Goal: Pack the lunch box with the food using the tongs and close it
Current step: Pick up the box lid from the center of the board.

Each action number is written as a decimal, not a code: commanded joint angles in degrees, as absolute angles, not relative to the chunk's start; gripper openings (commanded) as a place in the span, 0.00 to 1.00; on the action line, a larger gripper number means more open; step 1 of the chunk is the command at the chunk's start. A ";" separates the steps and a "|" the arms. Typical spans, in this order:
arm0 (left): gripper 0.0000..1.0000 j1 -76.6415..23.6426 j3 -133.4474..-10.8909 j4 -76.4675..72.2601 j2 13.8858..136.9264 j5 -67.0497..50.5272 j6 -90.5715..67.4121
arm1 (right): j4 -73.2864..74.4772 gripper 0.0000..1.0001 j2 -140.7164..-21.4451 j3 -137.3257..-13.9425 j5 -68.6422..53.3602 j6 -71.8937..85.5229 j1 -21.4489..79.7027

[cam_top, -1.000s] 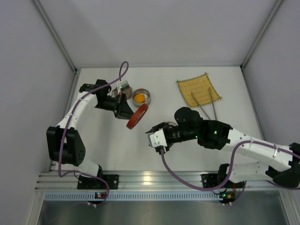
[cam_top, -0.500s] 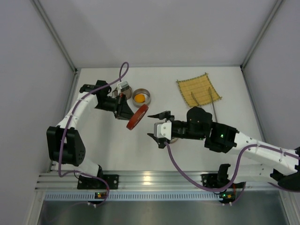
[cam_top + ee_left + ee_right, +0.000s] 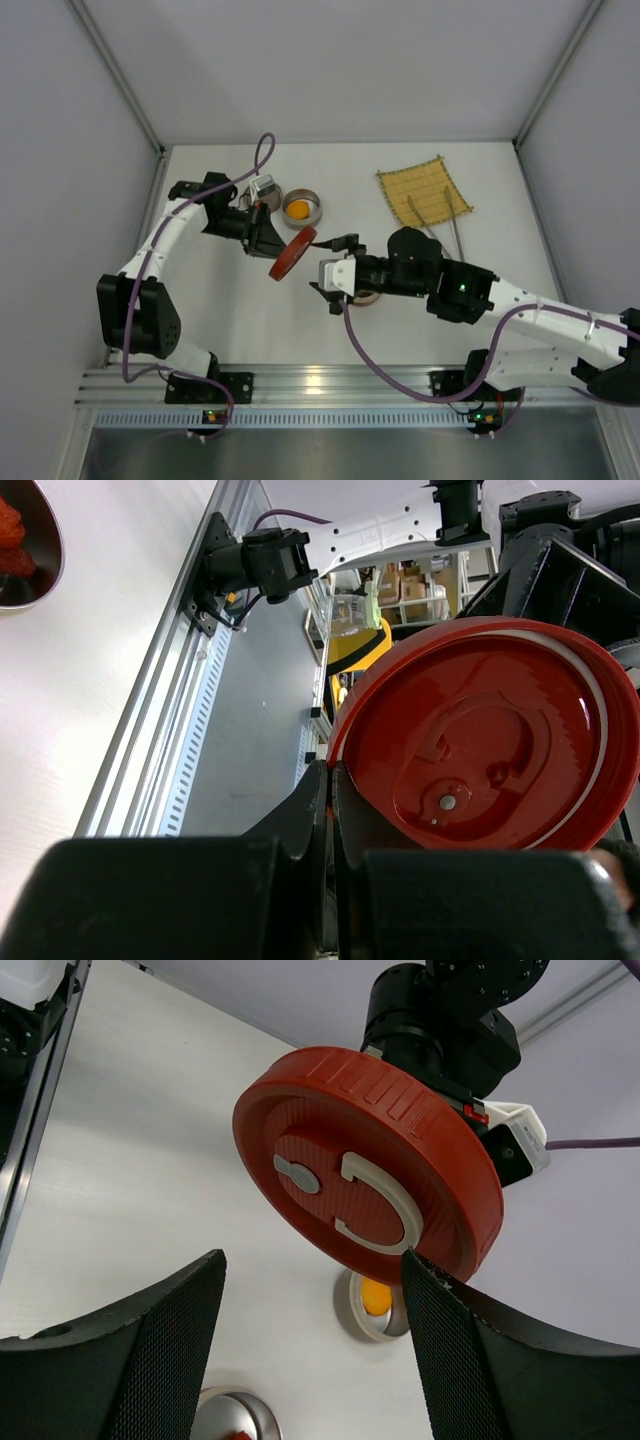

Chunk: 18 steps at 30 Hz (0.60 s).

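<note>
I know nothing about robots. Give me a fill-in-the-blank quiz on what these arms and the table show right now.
The left claw is shut on the rim of a round ___ lid.
The right claw stands ___, holding nothing.
The small metal bowl beyond the lid holds one ___ food piece.
The tongs lie partly on the bamboo ___.
Missing words: red; open; orange; mat.

A square yellow bamboo mat (image 3: pixel 424 193) lies skewed at the far right of the white counter (image 3: pixel 230 300), well apart from the ribbed aluminium rail (image 3: pixel 320 380) along its near edge. Plain grey walls (image 3: pixel 330 70) enclose it. Beyond the rail, blurred shelves (image 3: pixel 405 585) seemingly hold cardboard boxes.
</note>
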State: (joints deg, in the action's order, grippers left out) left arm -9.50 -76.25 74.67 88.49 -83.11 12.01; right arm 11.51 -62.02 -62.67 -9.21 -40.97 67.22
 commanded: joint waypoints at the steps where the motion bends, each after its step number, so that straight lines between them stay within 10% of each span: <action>1: 0.00 -10.11 -76.03 75.59 85.70 -95.80 13.80 | 6.24 0.70 -62.75 -65.56 -8.44 -41.40 66.97; 18: 0.00 -10.28 -74.27 73.74 85.25 -95.80 12.31 | 3.25 0.74 -63.19 -67.06 -7.99 -38.23 66.97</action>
